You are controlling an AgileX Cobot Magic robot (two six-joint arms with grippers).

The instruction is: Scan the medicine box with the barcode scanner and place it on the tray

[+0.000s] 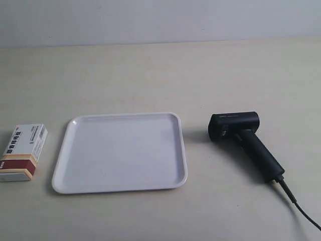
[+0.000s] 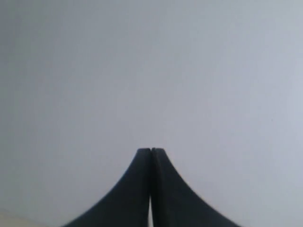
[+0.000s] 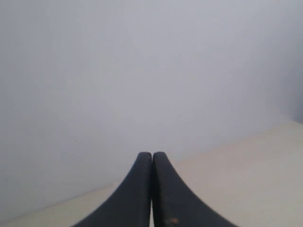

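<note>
Pale wall behind, beige worktop in front, and three things are laid out in a row across it, nothing touching anything else. At the exterior view's left lies the medicine box, flat on its broad face, the dark red and tan band at its near end, the printed side up. That layout makes sense: lying flat and clear of the tray's rim, it leaves its long sides free for a pinch from above.

Centre stage is the tray, white, bare, waiting, set between the other two so either arm could reach it. Off to the exterior view's right rests the barcode scanner on its side, boxy head toward the tray, handle angling away toward the near edge, cable trailing out of frame. The handle lies exposed, and I'd judge that is the part meant to be gripped.

And the arms? Neither shows in the exterior view. The left wrist view has the left gripper with its jaws pressed together, aimed at plain wall, with only a sliver of what may be worktop at a corner. The right gripper has its jaws closed tight too, holding nothing, looking over the worktop toward the wall.

So nothing is picked up, nothing scanned. By my reading the task is at its very start: both grippers need to open and come down, one for the box, one for the scanner.
</note>
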